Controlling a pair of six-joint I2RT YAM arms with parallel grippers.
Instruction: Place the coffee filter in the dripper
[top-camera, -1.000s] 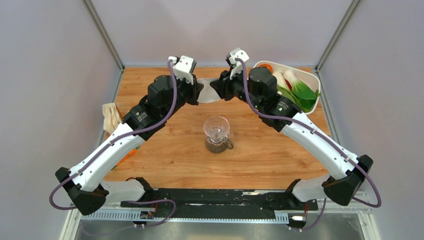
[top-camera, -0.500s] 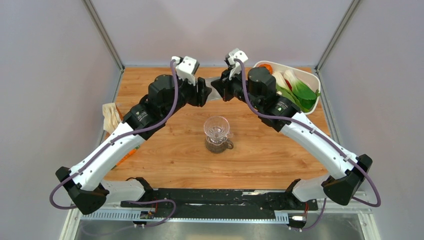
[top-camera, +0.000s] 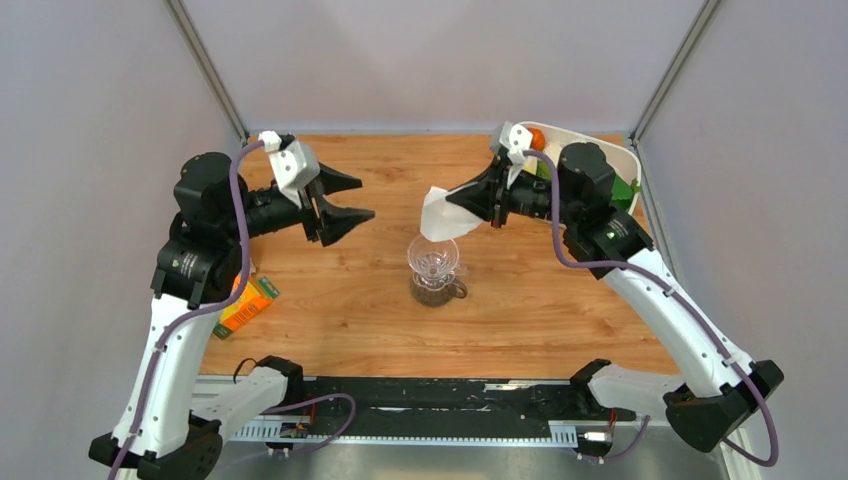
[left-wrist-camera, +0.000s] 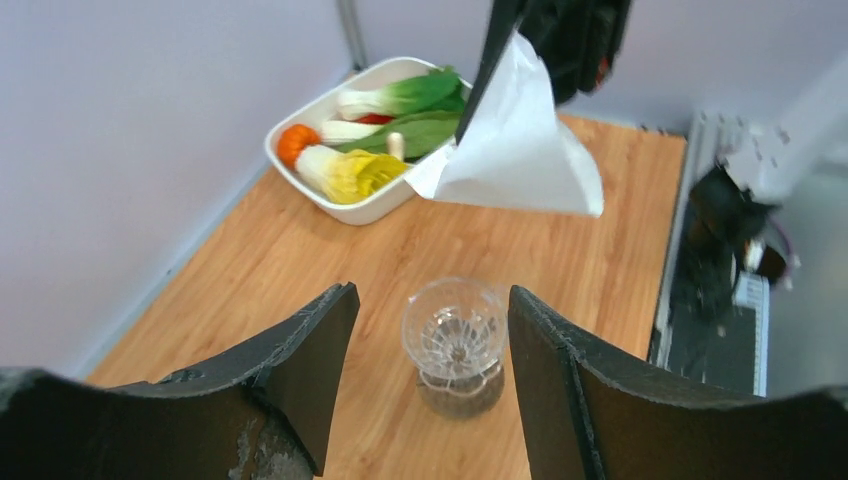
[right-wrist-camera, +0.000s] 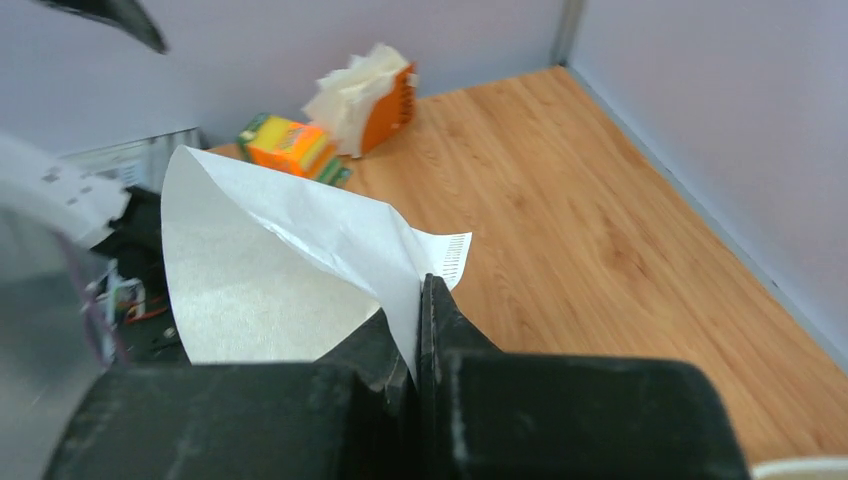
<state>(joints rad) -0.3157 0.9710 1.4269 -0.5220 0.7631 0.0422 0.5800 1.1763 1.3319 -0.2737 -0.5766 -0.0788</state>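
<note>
My right gripper (top-camera: 452, 198) is shut on the coffee filter (top-camera: 436, 213), a white paper cone pinched at one edge. The filter hangs in the air just above and slightly behind the dripper (top-camera: 433, 254). In the right wrist view the filter (right-wrist-camera: 260, 270) fans out leftward from the closed jaws of the right gripper (right-wrist-camera: 420, 290). The clear ribbed dripper (left-wrist-camera: 455, 328) sits on a small glass jug (top-camera: 437, 290) at mid-table. Well to its left, my left gripper (top-camera: 364, 198) stands open and holds nothing. In the left wrist view the left gripper (left-wrist-camera: 430, 300) faces the dripper, with the filter (left-wrist-camera: 520, 150) above.
A white tray (top-camera: 628, 158) of vegetables stands at the back right, partly behind the right arm. An orange-and-green box (top-camera: 245, 305) lies at the left edge by the left arm. An orange packet (right-wrist-camera: 385, 95) stuffed with white paper stands beside that box (right-wrist-camera: 290, 145).
The left gripper opened, let go of the filter and swung back to the left. The right gripper shut on the filter and carried it forward, over the dripper.
</note>
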